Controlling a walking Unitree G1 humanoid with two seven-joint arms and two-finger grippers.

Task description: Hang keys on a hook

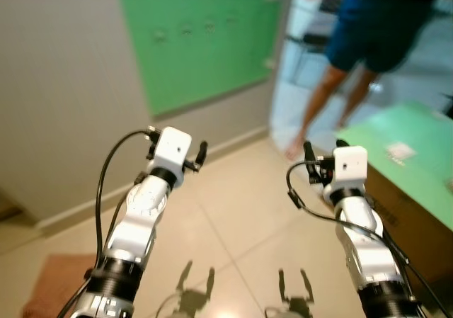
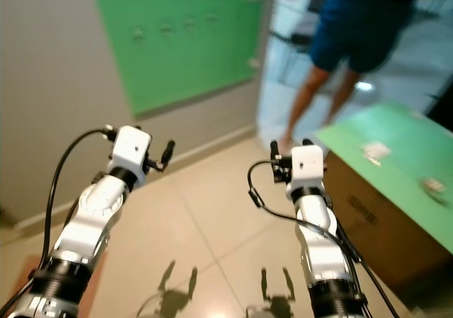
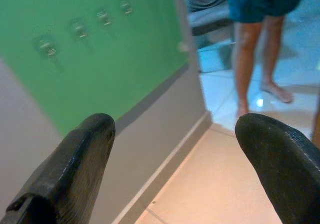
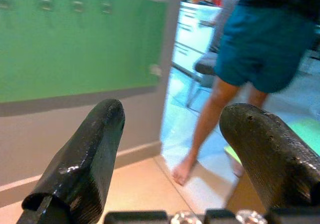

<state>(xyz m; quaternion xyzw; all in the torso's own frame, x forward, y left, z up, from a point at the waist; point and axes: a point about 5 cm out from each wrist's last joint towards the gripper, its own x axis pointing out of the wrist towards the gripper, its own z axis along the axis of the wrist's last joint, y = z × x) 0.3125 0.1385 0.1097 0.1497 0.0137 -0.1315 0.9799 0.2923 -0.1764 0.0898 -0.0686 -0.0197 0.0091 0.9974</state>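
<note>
Bright, motion-blurred frames; overhead light casts arm shadows on the glossy floor point(image 1: 233, 212).

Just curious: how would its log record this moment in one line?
left claw: open, empty | right claw: open, empty | hooks: on green board, ahead | person: in doorway

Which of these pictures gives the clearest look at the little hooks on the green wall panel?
The left wrist view: the row of small clear hooks on the green wall panel looks largest there, though blurred. The right wrist view catches them at its upper edge; both eye views show them as faint, distant marks.
</note>
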